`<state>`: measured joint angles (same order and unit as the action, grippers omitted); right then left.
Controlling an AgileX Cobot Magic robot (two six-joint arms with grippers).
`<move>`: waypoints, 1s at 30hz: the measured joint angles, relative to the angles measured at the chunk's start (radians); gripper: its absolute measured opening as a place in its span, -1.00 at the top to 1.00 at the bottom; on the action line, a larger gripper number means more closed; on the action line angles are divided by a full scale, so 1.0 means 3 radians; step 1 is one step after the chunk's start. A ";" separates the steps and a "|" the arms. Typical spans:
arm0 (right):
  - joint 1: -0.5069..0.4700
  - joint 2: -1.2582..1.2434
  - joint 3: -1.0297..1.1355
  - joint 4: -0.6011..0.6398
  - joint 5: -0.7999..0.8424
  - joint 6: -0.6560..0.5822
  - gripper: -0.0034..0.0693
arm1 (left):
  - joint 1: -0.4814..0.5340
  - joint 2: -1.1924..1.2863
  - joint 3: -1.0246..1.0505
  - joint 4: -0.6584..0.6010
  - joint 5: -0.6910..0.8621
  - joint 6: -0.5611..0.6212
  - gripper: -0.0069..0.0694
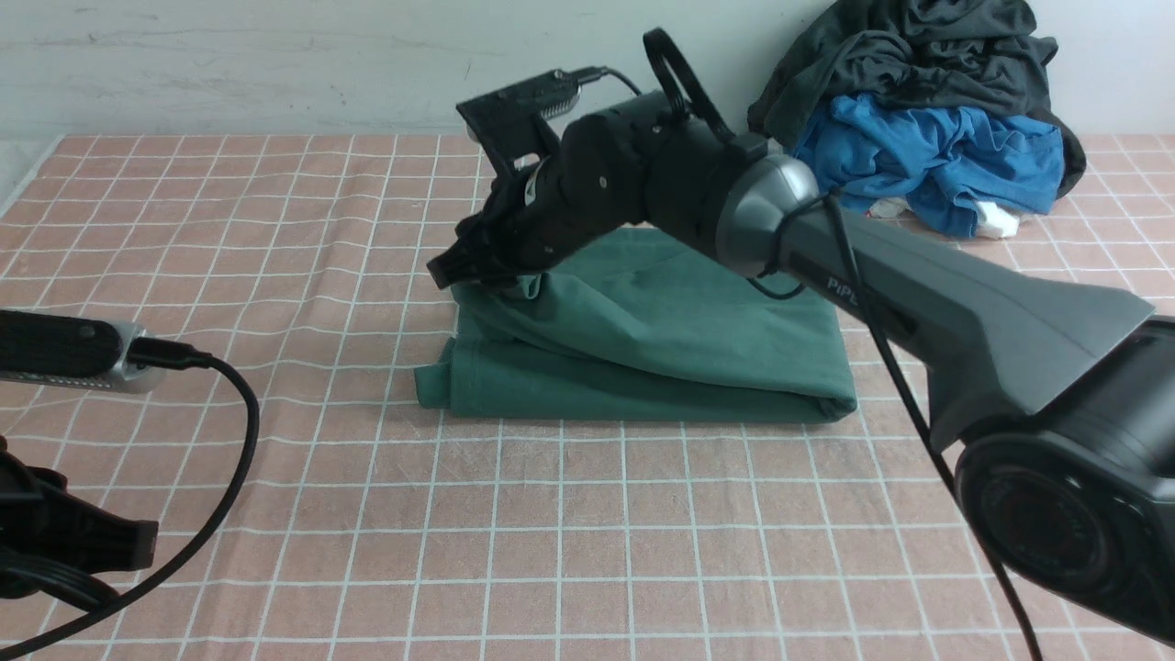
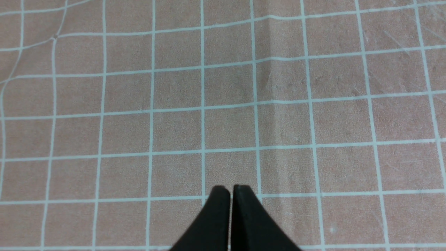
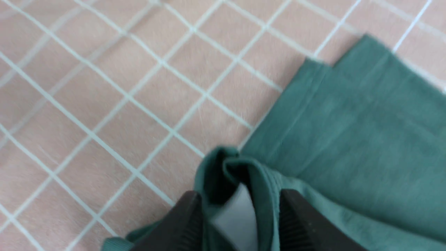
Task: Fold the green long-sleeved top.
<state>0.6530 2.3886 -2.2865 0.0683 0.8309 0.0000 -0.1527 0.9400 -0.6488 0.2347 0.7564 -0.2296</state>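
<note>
The green long-sleeved top (image 1: 643,340) lies folded into a thick rectangle at the table's middle. Its upper layer puffs up toward the left edge. My right gripper (image 1: 452,269) reaches across to that left edge. In the right wrist view its jaws (image 3: 240,197) stand apart, with a loose bunch of the green top (image 3: 348,139) and the white neck tag (image 3: 233,212) between them, not squeezed. My left gripper (image 1: 138,542) is raised at the near left, far from the top. In the left wrist view it (image 2: 231,190) is shut and empty over bare cloth.
A pink checked tablecloth (image 1: 275,275) covers the table. A heap with a dark charcoal-grey garment (image 1: 918,46) and a bright blue garment (image 1: 927,156) sits at the far right by the wall. The left arm's cable (image 1: 239,431) loops at the near left.
</note>
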 joint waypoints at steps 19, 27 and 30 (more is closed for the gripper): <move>0.0007 0.0439 -0.0279 0.0132 0.0756 0.0094 0.79 | 0.0000 0.0000 0.0000 -0.0196 -0.0061 0.0000 0.83; 0.0159 0.0485 -0.0604 0.0639 0.0237 -0.0154 0.94 | 0.0000 0.0000 0.0000 -0.0199 -0.0066 0.0000 0.83; 0.0144 0.0449 -0.0889 0.0459 0.0429 -0.0160 0.94 | 0.0000 -0.0004 0.0000 -0.0199 -0.0058 0.0000 0.83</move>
<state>0.6962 2.5234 -2.5532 0.2058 0.9596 -0.0481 -0.1527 0.9387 -0.6488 0.1750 0.7390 -0.2296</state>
